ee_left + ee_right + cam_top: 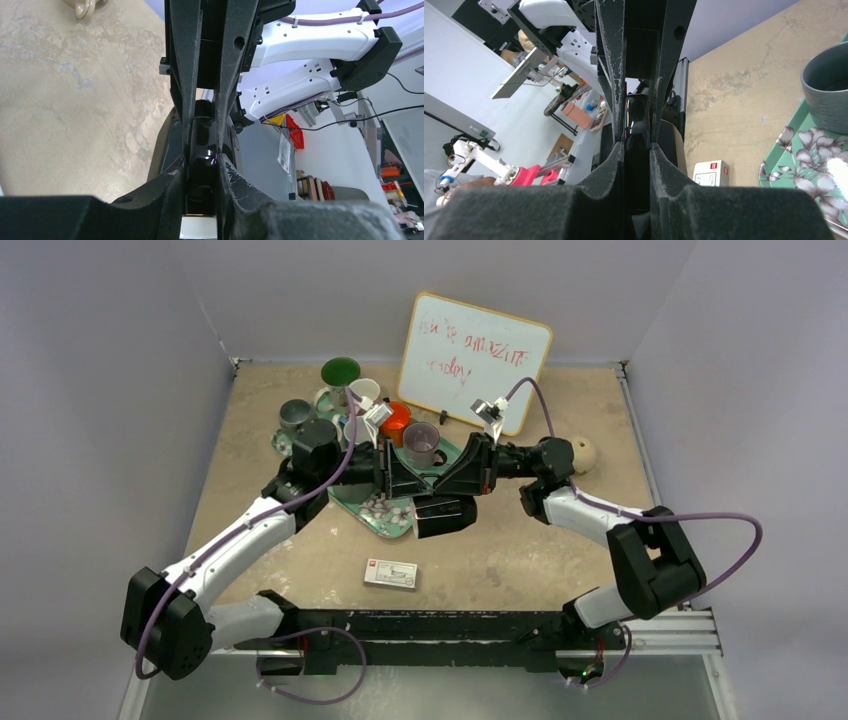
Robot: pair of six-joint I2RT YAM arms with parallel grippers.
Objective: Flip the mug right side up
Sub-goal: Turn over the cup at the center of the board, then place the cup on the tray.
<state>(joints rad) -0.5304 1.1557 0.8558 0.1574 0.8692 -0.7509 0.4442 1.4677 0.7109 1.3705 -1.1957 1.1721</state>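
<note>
My left gripper had its fingers pinched on a thin, glossy black part of the mug. The right gripper, nose to nose with it, was clamped on that same part, so neither arm was nearer. The mug hung just beneath both, over the near edge of the green tray. Its long axis looked roughly level along that edge, and I couldn't tell which way the mouth pointed.

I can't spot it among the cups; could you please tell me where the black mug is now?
In the top view, the mug is mid-table at the tray's near edge, just beyond the small box, gripped by the left fingers and right fingers.
</note>
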